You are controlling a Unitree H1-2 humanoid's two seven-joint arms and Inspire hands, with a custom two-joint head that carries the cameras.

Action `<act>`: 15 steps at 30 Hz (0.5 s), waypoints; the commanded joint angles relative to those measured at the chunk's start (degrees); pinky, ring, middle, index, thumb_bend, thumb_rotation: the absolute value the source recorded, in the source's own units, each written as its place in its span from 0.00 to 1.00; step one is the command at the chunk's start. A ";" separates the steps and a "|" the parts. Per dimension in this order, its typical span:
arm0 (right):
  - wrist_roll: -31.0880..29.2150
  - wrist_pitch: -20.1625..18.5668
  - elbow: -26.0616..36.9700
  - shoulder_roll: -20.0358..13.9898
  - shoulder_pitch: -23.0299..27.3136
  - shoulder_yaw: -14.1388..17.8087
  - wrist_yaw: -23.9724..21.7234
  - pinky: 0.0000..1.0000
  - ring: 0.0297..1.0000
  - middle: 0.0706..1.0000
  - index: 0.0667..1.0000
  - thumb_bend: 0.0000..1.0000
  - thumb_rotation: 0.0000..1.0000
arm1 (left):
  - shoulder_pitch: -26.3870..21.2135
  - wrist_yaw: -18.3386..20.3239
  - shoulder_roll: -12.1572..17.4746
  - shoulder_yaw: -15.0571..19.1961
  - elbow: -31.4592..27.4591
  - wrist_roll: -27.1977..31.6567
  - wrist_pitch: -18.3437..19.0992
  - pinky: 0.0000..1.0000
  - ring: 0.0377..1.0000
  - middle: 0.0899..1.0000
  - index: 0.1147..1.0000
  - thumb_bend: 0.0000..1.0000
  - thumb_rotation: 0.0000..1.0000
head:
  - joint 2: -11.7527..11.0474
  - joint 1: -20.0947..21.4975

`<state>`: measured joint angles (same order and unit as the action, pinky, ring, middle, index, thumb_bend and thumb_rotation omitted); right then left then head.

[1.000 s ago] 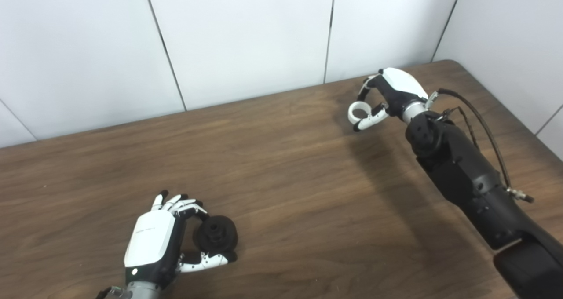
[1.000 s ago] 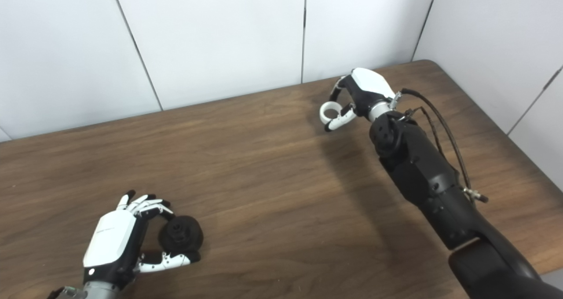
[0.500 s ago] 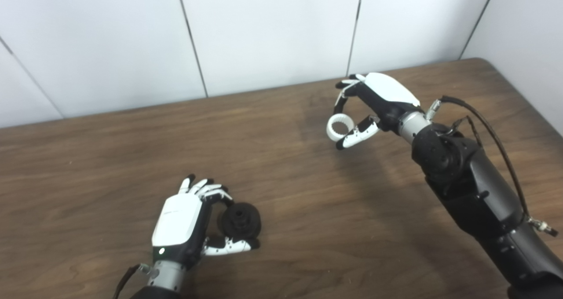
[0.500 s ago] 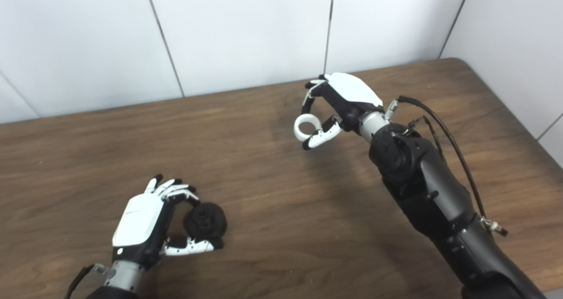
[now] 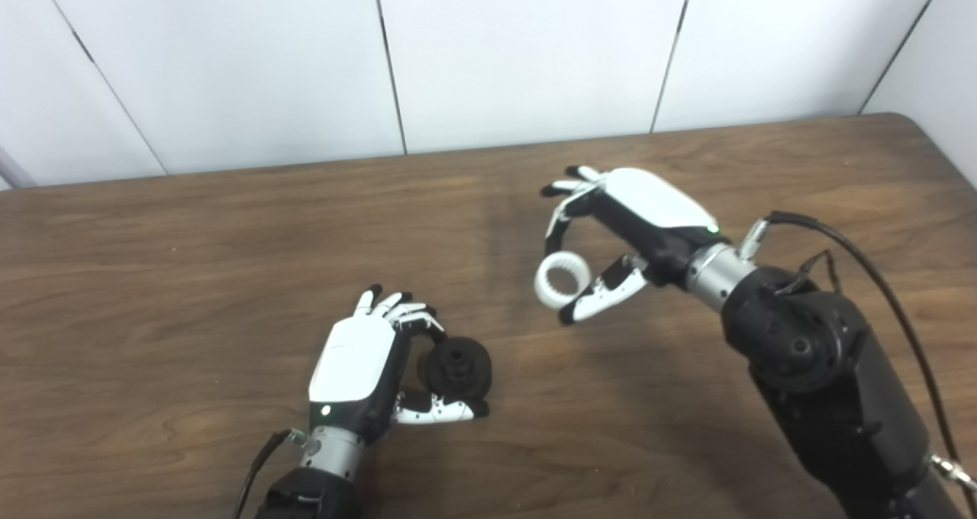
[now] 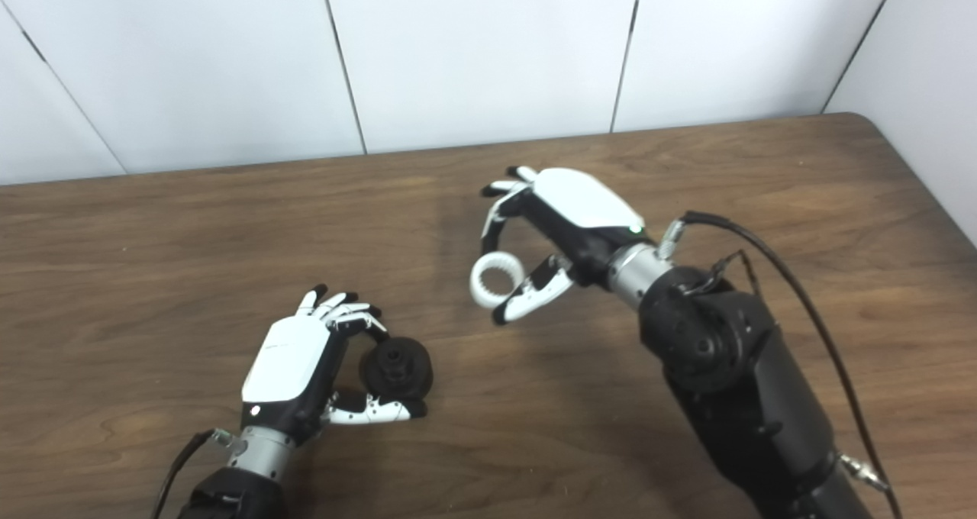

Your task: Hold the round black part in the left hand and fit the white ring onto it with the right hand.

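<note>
The round black part (image 5: 458, 366) sits near the tabletop's (image 5: 191, 275) front edge, left of the middle, gripped by the left hand (image 5: 359, 370), whose curled fingers (image 5: 412, 320) close over its far side while the thumb (image 5: 439, 411) lies under its near side. It is a squat, matte black disc with a raised hub at its centre, and that hub (its short axis) points up and somewhat toward the camera; whether its underside touches the wood cannot be told. The white ring (image 5: 562, 280) is held by the right hand (image 5: 626, 225) off the tabletop, up and to the right of the black part and apart from it, roughly over the middle of the tabletop. The ring is a short, thick-walled band with fine ribbing on its inner wall, and its open bore faces left and toward the camera, tilted rather than level. The right hand pinches it between fingertips (image 5: 551, 236) on the far rim and the thumb (image 5: 603, 294) on the near right rim, its white back turned up. The right forearm (image 5: 817, 374), black with a cable looping beside it, runs in from the lower right corner.
</note>
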<state>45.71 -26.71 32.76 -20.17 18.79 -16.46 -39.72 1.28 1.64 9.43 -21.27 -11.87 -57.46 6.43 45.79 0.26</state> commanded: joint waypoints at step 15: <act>1.63 1.88 1.70 4.88 -1.47 -4.32 0.37 1.00 1.00 0.89 0.44 0.53 0.14 | -0.05 0.59 -0.28 -1.08 -0.11 -2.42 0.88 1.00 0.88 0.75 0.42 0.52 0.06 | 0.87 -0.45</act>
<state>46.60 -26.34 33.59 -15.83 15.50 -20.72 -40.52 1.22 1.65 9.00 -21.89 -11.88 -58.47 6.89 46.58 -0.17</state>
